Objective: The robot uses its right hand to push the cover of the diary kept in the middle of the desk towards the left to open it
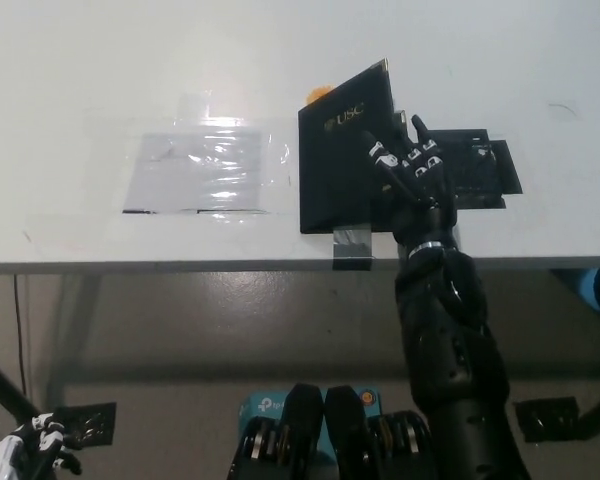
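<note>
Your right hand is at the diary's right side, fingers spread apart and clamped on nothing, with the fingertips reaching up against the underside of the lifted cover. The black arm rises to it from below the bench's front edge.

The cover is already off the block: its right edge is tilted up and its far right corner stands clearly higher than the rest, so the gold lettering now looks skewed. Judge this as the opening begun but well short of done. The cover has not passed upright, and nothing of the inside pages can be made out behind the hand. What is left is to carry the push on towards the left until the cover tips over its spine and lies flat on the bench.

The diary itself sits near the middle of the bench, close to the front edge, with a strip of grey tape under its near side that seems to hold it there. Just to its right lies a black marker sheet, partly hidden by your hand. A small orange thing peeks out at the diary's far side; what it is cannot be told.

To the left of the diary, a clear shiny plastic sheet is taped flat where the cover would likely come down.

Your white left hand rests low, well below the bench's front edge at the lower left; you cannot tell whether it is apart or closed.
</note>
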{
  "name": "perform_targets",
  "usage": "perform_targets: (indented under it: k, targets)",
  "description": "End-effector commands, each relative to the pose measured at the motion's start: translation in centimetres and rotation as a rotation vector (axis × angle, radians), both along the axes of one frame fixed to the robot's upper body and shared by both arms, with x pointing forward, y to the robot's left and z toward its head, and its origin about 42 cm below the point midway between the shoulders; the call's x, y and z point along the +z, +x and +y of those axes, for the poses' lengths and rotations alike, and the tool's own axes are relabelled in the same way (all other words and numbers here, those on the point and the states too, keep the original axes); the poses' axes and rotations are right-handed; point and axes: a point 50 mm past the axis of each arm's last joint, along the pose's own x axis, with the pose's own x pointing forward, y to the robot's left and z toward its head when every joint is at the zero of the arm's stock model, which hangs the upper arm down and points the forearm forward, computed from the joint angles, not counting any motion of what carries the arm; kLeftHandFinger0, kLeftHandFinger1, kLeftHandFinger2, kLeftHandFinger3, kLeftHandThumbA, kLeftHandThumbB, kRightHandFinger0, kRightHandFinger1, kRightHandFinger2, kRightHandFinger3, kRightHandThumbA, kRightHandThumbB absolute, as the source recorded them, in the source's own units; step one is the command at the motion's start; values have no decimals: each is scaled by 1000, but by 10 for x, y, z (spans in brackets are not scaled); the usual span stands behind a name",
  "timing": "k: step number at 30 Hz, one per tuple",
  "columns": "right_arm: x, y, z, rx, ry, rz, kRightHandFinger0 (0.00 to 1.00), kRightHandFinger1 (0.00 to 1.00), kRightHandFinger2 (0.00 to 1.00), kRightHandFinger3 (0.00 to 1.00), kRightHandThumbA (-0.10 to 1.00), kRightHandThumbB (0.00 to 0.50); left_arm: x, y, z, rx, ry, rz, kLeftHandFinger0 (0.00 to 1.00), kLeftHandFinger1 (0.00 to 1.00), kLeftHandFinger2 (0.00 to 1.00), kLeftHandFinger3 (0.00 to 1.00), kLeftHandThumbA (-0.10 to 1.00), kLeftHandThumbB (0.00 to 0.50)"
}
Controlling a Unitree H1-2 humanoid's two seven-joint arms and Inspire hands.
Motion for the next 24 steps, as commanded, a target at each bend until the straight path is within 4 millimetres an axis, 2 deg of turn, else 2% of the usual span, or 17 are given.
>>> perform_targets:
  k: [1, 2, 4, 9, 13, 15, 18, 24]
  targets:
    - [9, -4, 37, 34, 67, -2, 807, 856, 832, 903, 963, 174, 8, 5, -1, -30, -11, -36, 305, 258, 299, 443, 469, 500]
    - [6, -7, 39, 30, 73, 4, 806, 859, 842, 911, 961, 163, 10, 6, -2, -39, -4, -33, 311, 261, 300, 442, 477, 500]
    - [0, -10, 43, 32, 64, 5, 798, 860, 847, 914, 953, 164, 10, 7, -3, -50, 4, -31, 342, 283, 334, 474, 488, 500]
    - [-10, -17, 51, 49, 29, 14, 793, 857, 831, 884, 947, 173, 13, 13, -4, -72, 6, -43, 352, 289, 346, 494, 488, 500]
    - [-26, -29, 67, 95, -23, 46, 817, 862, 865, 941, 962, 175, 15, 15, -6, -95, 1, -50, 345, 292, 339, 477, 480, 500]
    - [-23, -27, 76, 127, -56, 34, 833, 864, 868, 933, 963, 184, 15, 16, -6, -96, 4, -49, 342, 294, 340, 471, 488, 500]
    - [-7, -22, 93, 190, -161, -40, 797, 833, 821, 877, 930, 233, 14, 16, -7, -112, 17, -46, 334, 299, 352, 480, 504, 500]
    - [9, -17, 102, 282, -411, -145, 817, 861, 842, 870, 970, 238, 15, 18, -8, -133, 36, -49, 340, 304, 351, 475, 523, 500]
